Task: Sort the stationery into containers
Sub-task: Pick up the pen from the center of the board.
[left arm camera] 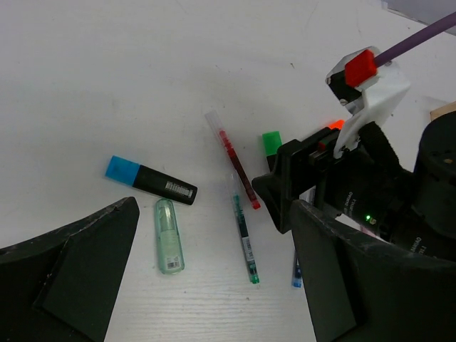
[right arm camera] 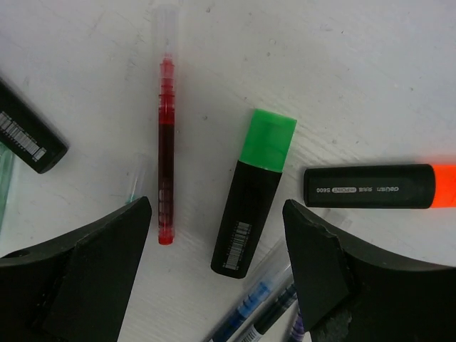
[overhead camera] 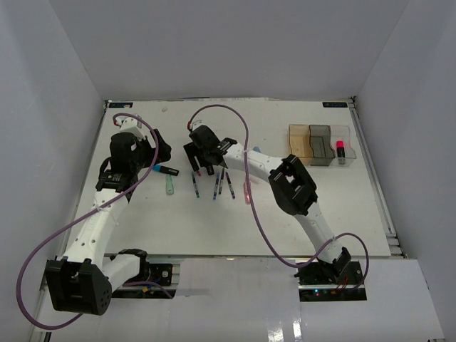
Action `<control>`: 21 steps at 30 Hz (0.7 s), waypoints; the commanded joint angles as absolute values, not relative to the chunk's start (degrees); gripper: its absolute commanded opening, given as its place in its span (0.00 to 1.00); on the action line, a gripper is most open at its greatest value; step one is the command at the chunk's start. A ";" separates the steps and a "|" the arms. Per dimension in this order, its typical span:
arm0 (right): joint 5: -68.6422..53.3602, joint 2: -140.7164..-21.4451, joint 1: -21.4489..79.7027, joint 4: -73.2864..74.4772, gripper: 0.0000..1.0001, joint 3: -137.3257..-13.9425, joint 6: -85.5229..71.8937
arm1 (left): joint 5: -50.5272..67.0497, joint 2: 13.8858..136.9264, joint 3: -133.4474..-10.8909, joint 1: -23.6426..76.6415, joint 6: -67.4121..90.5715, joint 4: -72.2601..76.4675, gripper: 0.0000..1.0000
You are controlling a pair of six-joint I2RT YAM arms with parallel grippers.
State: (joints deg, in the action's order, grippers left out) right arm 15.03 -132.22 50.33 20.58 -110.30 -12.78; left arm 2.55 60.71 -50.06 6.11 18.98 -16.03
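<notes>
In the right wrist view my right gripper (right arm camera: 217, 263) is open, and the black highlighter with a green cap (right arm camera: 255, 196) lies on the table between its fingers. A red pen (right arm camera: 165, 164) lies to its left and an orange-capped highlighter (right arm camera: 377, 187) to its right. Blue pens (right arm camera: 263, 306) lie below it. My left gripper (left arm camera: 214, 285) hangs open above a mint marker (left arm camera: 169, 235), a blue-capped highlighter (left arm camera: 151, 182) and a green-tipped pen (left arm camera: 246, 239), holding nothing. The amber (overhead camera: 299, 142), grey (overhead camera: 320, 144) and clear (overhead camera: 340, 135) containers stand at the back right. A pink-capped highlighter (overhead camera: 340, 148) sits in the clear one.
A pink marker (overhead camera: 247, 192) lies to the right of the pens (overhead camera: 217, 184). The two grippers (overhead camera: 160, 153) (overhead camera: 199, 160) hang close together over the pile. Purple cables loop over both arms. White walls border the table.
</notes>
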 commanded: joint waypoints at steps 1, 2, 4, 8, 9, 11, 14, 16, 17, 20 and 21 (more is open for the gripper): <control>17.49 -133.50 49.83 20.92 0.81 -113.73 -14.94 | 2.63 60.47 -49.66 5.71 19.51 -15.73 0.98; 17.93 -133.85 50.01 20.92 0.80 -113.64 -15.20 | 2.72 60.47 -49.66 5.71 19.51 -15.65 0.98; 18.45 -134.65 50.27 20.83 0.79 -113.21 -15.47 | 2.81 60.56 -49.75 5.71 19.51 -15.65 0.98; 20.47 -135.26 50.45 19.52 0.75 -111.27 -15.91 | 2.90 60.38 -49.66 5.71 19.60 -15.65 0.98; 20.83 -135.44 50.45 19.16 0.74 -111.01 -15.82 | 2.90 60.55 -49.66 5.71 19.60 -15.73 0.98; 21.44 -136.14 50.45 18.98 0.71 -110.92 -15.91 | 3.07 60.56 -49.66 5.71 19.60 -15.73 0.98; 22.41 -136.93 50.45 18.63 0.66 -110.74 -15.73 | 3.25 60.64 -49.66 5.71 19.60 -15.73 0.98; 22.50 -137.63 50.45 18.46 0.63 -110.65 -15.47 | 3.16 60.64 -49.66 5.71 19.60 -15.73 0.98; 22.50 -137.81 50.45 18.28 0.60 -110.65 -15.47 | 3.16 60.64 -49.57 5.71 19.69 -15.65 0.98; 21.71 -138.25 50.54 18.02 0.50 -110.48 -15.38 | 3.25 60.64 -49.66 5.71 19.60 -15.73 0.98; 21.71 -137.99 50.45 18.02 0.47 -110.48 -15.47 | 2.99 60.64 -49.57 5.71 19.51 -15.73 0.98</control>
State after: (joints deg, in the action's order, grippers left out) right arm 20.43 -136.55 50.63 19.11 -110.56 -14.98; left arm 2.61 60.71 -50.04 6.07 19.40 -16.03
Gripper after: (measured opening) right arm 0.497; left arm 0.979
